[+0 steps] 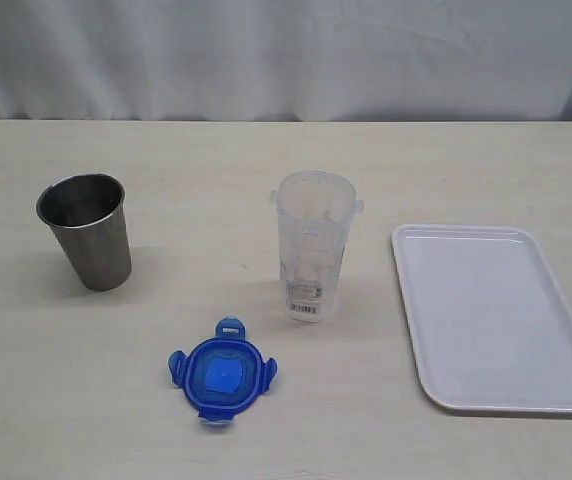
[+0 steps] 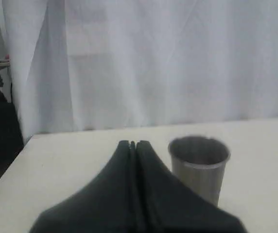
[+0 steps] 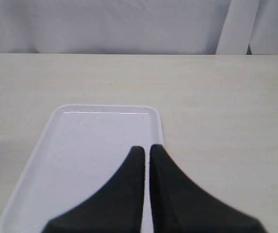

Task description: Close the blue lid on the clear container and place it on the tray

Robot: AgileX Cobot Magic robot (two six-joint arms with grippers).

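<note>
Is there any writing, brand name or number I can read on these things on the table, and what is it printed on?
Nothing here can be read as text.
Barcode label, low on the clear container: bars and small print, too small to read.
Sticker in the centre of the blue lid: no legible writing at this size.
Steel cup and tray: no markings show.

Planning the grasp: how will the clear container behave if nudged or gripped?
Tall, narrow and standing upright, the clear container probably tips if pushed high. It looks empty and thin-walled: likely light, maybe flexing under a squeeze.
</note>
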